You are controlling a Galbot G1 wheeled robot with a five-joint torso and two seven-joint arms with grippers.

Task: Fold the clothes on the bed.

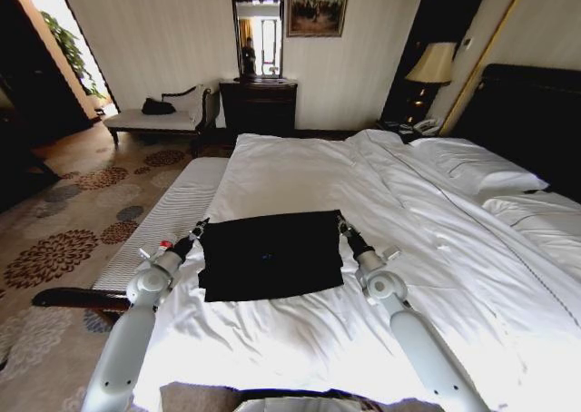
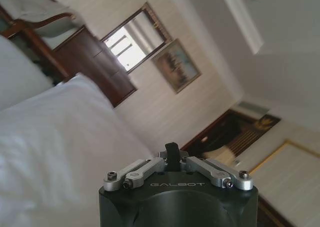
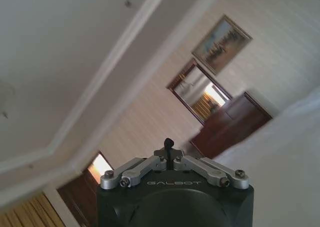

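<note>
Black T-shirt (image 1: 270, 254) is held up over bed (image 1: 300, 171), long axis crosswise, betw. left gripper (image 1: 200, 226) & right gripper (image 1: 342, 223), each at a far corner, equally near; jaws look closed, exact grasp unclear.

Hotel-style bedroom: bed (image 1: 300, 348), dresser (image 1: 259, 108).

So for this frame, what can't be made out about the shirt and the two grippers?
- T-shirt, head view: its lettering and sleeves are hidden, since the fabric is folded over itself.
- Left gripper and right gripper, head view: at the shirt's far corners, fingertips too small and dark against the fabric to judge the exact grip.
</note>
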